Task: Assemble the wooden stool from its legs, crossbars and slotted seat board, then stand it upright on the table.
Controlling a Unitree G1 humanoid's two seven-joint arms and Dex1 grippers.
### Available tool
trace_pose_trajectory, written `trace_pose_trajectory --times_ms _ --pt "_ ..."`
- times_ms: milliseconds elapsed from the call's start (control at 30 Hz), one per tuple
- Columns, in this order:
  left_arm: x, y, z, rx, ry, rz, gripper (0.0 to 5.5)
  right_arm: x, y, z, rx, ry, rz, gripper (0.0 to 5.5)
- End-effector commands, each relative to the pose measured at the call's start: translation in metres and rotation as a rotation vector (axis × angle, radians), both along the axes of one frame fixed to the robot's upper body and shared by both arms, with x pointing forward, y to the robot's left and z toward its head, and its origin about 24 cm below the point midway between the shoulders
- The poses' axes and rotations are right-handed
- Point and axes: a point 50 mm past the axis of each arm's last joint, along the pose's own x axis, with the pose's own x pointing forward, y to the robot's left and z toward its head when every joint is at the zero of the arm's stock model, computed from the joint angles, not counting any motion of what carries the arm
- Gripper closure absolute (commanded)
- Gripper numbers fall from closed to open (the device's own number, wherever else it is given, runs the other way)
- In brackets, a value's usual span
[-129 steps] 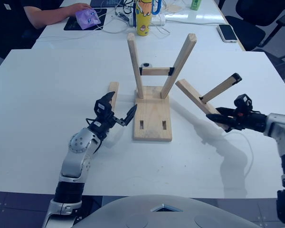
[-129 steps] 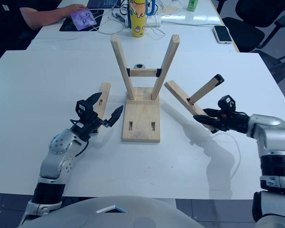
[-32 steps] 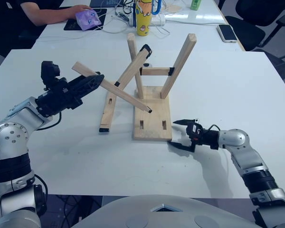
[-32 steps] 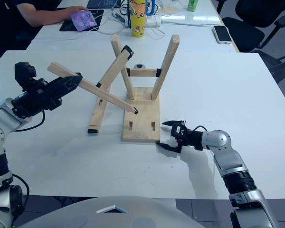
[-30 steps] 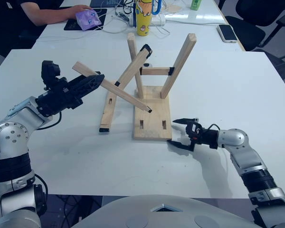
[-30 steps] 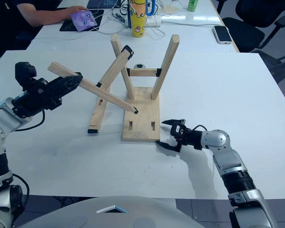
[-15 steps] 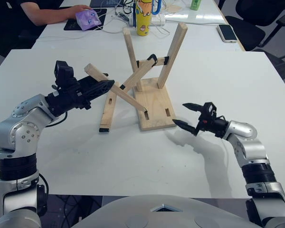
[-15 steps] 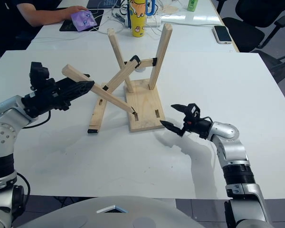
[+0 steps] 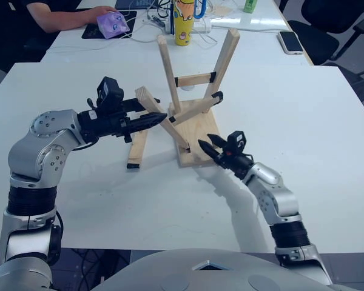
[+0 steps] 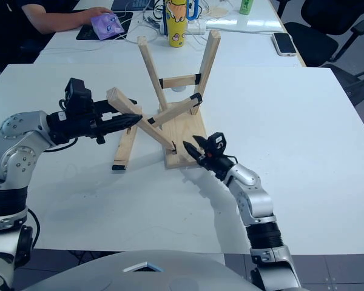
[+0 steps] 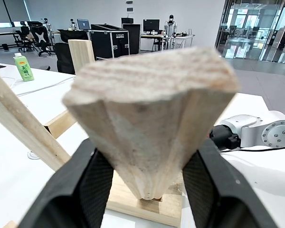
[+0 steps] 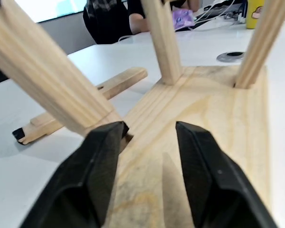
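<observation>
Our left end effector (image 9: 147, 119) clenches the stiff, light leg with a crossbar attached, tip at the seat board (image 9: 200, 129) in the middle of the counter (image 9: 291, 109); our right end effector (image 9: 207, 145), spread open, could brace the board's near edge.

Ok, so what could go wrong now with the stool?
1. The leg in the left claw meets the seat board at a slant, so its tip may jam rather than slide in.
2. The right claw is open at the board's near edge, not clamping it; a push could slide the board and topple the two standing legs.
3. The leg's tip is close to the right claw and may bump it.
</observation>
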Motion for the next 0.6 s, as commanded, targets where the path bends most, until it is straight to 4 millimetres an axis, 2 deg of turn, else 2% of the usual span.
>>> trace_pose_trajectory --times_ms 33,333,500,600 --pt "-0.001 0.002 -0.003 0.046 0.009 -0.016 3.48 -0.001 0.005 -0.008 -0.054 0.014 -0.021 4.09" --pt "0.005 0.003 -0.003 0.086 -0.013 -0.010 3.48 -0.004 -0.001 -0.027 -0.145 0.100 -0.075 5.49" --pt "0.011 0.001 0.000 0.115 -0.027 -0.021 3.48 -0.009 0.005 -0.034 -0.182 0.137 -0.029 5.50" --pt "0.010 -0.002 -0.007 0.183 0.026 -0.083 3.48 -0.013 0.008 -0.037 -0.198 0.159 -0.001 5.50"
